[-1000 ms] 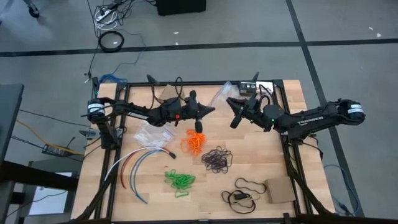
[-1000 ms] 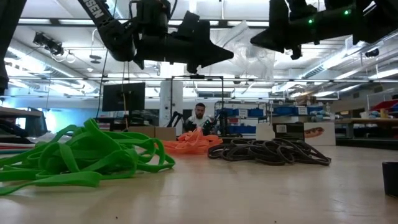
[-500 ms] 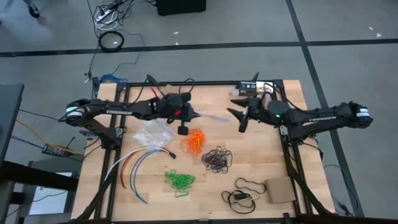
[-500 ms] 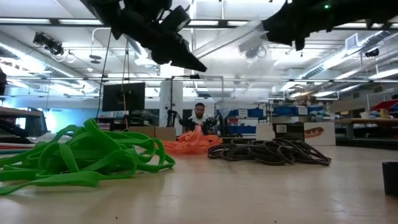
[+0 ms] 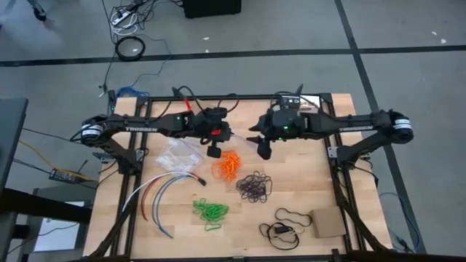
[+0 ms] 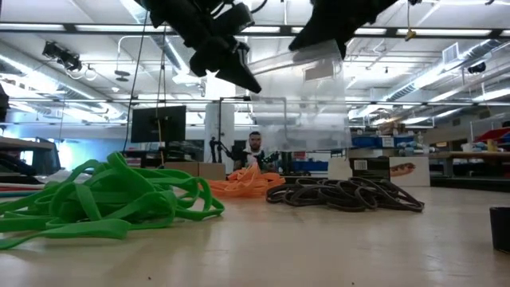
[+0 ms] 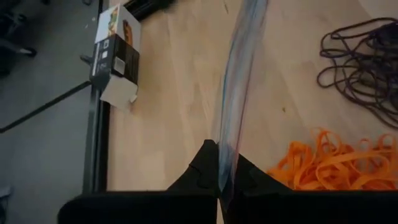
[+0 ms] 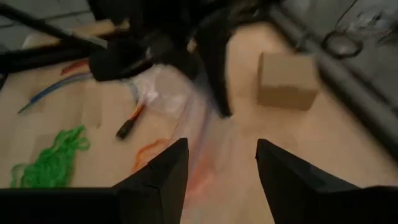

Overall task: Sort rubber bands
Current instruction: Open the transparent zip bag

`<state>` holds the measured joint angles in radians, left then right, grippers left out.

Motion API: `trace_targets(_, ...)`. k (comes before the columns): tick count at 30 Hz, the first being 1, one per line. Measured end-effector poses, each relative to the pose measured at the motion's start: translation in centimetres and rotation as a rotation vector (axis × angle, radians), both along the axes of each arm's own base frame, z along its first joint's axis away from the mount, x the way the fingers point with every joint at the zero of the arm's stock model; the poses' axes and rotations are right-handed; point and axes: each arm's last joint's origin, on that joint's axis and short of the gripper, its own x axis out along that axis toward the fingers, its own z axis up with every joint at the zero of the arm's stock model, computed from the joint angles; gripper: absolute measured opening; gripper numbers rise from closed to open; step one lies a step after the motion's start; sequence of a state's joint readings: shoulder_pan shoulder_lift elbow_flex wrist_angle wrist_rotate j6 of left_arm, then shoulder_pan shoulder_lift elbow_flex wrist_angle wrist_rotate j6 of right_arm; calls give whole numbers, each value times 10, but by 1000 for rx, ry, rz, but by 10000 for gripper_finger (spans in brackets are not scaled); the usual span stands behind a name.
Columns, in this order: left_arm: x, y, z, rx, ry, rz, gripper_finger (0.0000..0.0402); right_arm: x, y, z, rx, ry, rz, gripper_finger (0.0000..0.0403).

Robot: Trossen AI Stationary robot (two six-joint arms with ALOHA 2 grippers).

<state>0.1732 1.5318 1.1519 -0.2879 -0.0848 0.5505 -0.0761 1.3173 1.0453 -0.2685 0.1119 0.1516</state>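
Left gripper [image 7: 219, 177] pinched on clear plastic bag [image 7: 239, 81] above tabletop [image 5: 306, 175] centre; right gripper [image 8: 217, 165] part open, empty, facing it.

Left claw [image 7: 219, 177] pinched tight — right claw [image 8: 217, 165] part open.

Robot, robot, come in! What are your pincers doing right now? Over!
Left pincer shut on clear plastic bag, held above table. Right pincer open, facing the bag. Orange rubber bands heaped just below. Nothing in the way.
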Motion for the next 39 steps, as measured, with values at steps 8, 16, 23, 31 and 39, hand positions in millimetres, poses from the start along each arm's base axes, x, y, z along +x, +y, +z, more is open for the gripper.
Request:
trace_targets(8,-3,0,-4,7,56,22,0,12,0,-9,36,14,1,176)
trace_targets(16,-2,1,-9,14,73,38,0,8,3,1,47,-41,22,176)
trace_targets(23,0,0,-7,14,51,36,0,7,5,-13,72,81,16,175)
trace_targets(31,0,-2,-7,11,50,31,0,7,5,-17,64,104,0,160)
trace_targets(39,2,-10,-7,12,42,7,0,3,3,-21,27,171,-37,131)
